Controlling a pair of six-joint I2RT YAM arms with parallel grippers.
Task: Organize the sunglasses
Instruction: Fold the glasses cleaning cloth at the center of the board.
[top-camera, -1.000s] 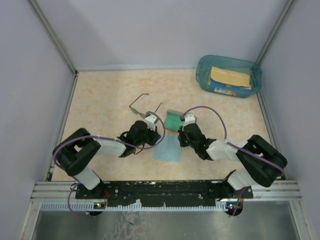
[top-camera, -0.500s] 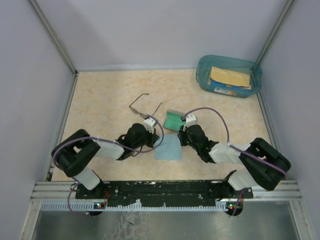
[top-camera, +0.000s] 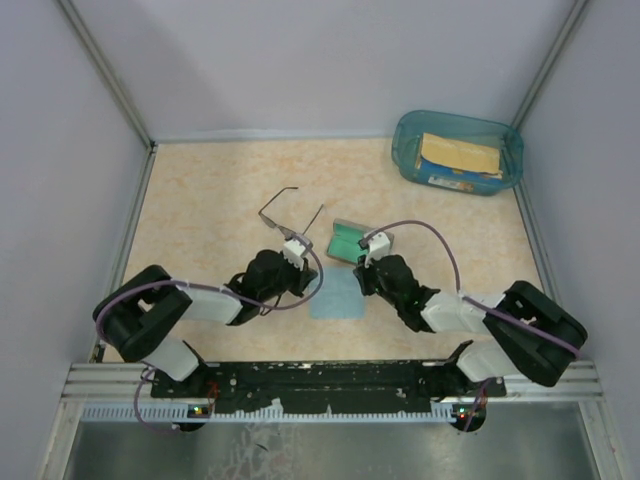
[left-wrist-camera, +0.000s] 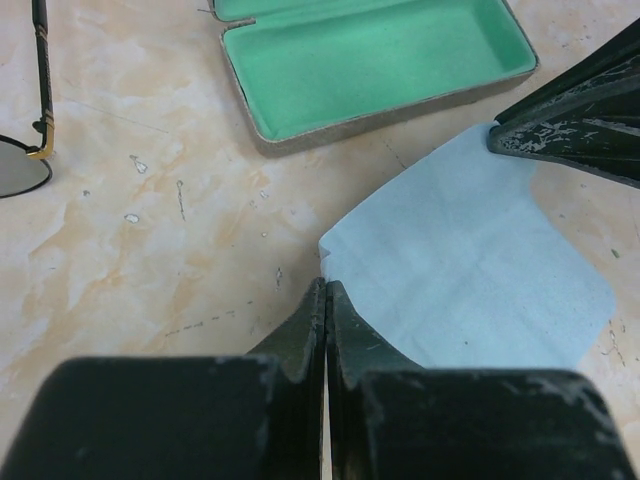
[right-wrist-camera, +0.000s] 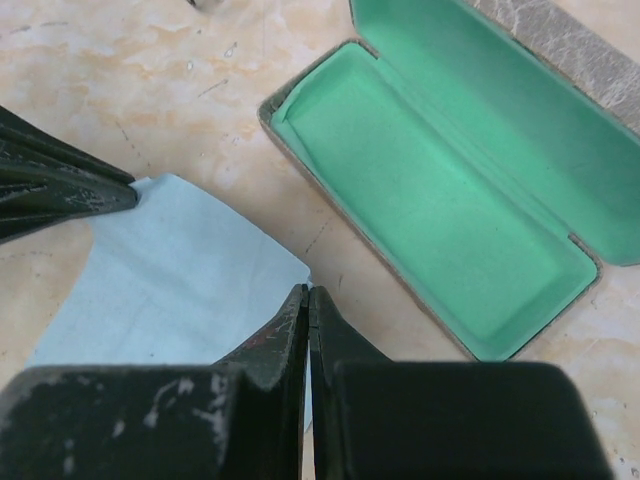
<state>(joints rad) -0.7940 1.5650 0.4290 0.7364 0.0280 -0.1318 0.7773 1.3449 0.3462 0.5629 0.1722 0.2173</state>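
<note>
The left gripper (left-wrist-camera: 325, 292) is pressing its two dark fingers together with no gap showing, their tips resting at the far-left corner of a light blue cleaning cloth (left-wrist-camera: 470, 270). Whether a fold of cloth is caught between them cannot be told. From those tips the cloth is spreading flat toward 4 o'clock. At its far-right corner, the right gripper (right-wrist-camera: 307, 296) is likewise holding its fingers together on the cloth's edge, and the corner is pinched between them.

Farther out, at 12 to 1 o'clock from the left fingertips, a grey glasses case (left-wrist-camera: 370, 60) is lying open, showing an empty mint-green lining. At 10 o'clock the sunglasses (left-wrist-camera: 30, 130) are sitting on the tabletop (left-wrist-camera: 150, 250), unfolded, near the case but outside it and apart from both grippers. In the overhead view, a teal plastic bin (top-camera: 402, 140) is standing well apart at the far right corner.

The step in hand appears to be handling the cloth by two corners. To do it well, both arms should be rising together at an even pace, keeping the cloth taut and level. They should also be steering clear of the case rim and the thin frame.
</note>
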